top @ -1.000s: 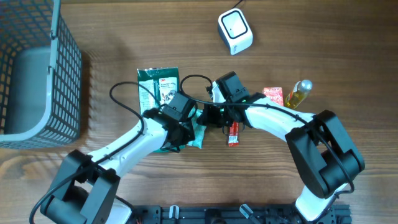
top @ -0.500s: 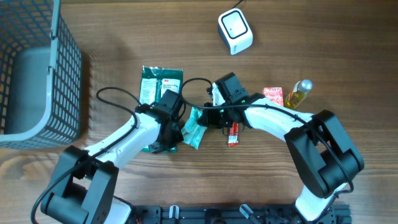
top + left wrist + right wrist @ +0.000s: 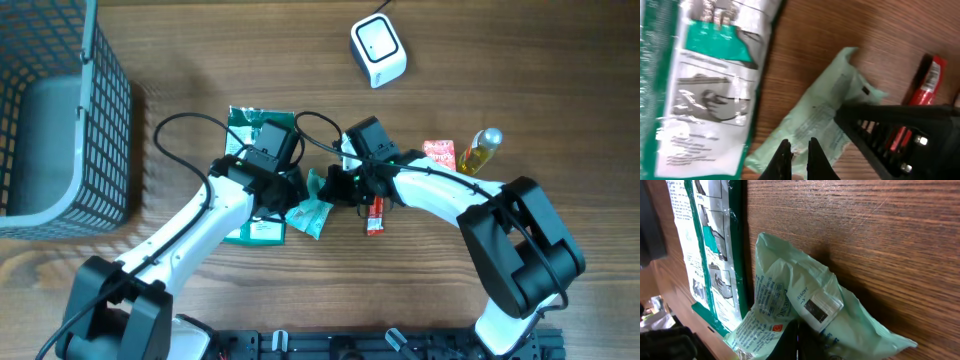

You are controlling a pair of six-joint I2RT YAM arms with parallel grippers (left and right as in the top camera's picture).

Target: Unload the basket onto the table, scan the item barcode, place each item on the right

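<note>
A crumpled light green packet (image 3: 314, 214) lies mid-table between my two grippers. My right gripper (image 3: 329, 188) is shut on its upper end, and in the right wrist view the packet (image 3: 785, 292) bunches up over the closed fingers (image 3: 798, 330) with a small dark barcode patch (image 3: 815, 309) facing the camera. My left gripper (image 3: 292, 198) is shut, with its tips (image 3: 798, 142) over the packet's (image 3: 825, 107) near edge. I cannot tell if they pinch it. The white scanner (image 3: 378, 50) stands at the far side, apart from both arms.
A dark green printed pack (image 3: 248, 130) lies under my left arm, beside the light packet. A red stick pack (image 3: 375, 214) lies just right of it. A red pouch (image 3: 440, 153) and a small yellow bottle (image 3: 483, 150) sit further right. A wire basket (image 3: 60, 110) fills the far left.
My left wrist has swung back over the dark green pack, uncovering the light green packet. The right gripper has stayed at the packet's top end.
</note>
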